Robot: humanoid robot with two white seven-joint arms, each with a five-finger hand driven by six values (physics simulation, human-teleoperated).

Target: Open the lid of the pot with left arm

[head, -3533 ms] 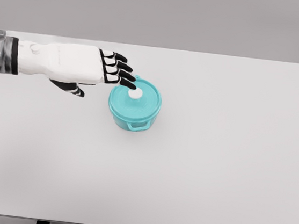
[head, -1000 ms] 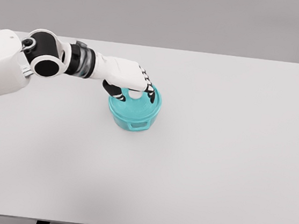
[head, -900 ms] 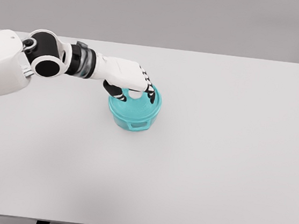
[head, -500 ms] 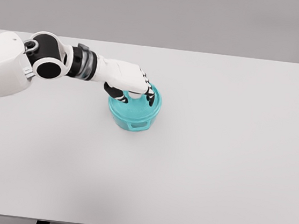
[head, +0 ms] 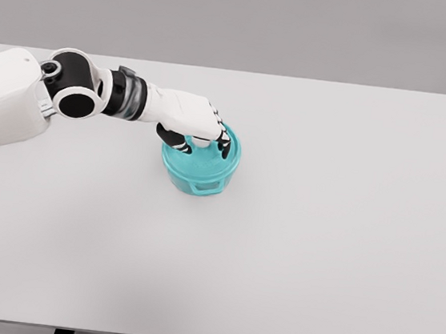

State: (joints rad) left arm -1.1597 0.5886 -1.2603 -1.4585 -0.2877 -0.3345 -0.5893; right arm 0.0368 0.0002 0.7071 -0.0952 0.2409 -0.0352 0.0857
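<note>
Fingers of the left robot hand curl down around the knob of the teal pot's lid, which sits closed on the tabletop.

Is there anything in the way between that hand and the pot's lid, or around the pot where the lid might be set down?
Nothing visible. The left hand is already on the lid of the pot, fingers curled over its knob. The table around the pot looks bare on every side.
</note>
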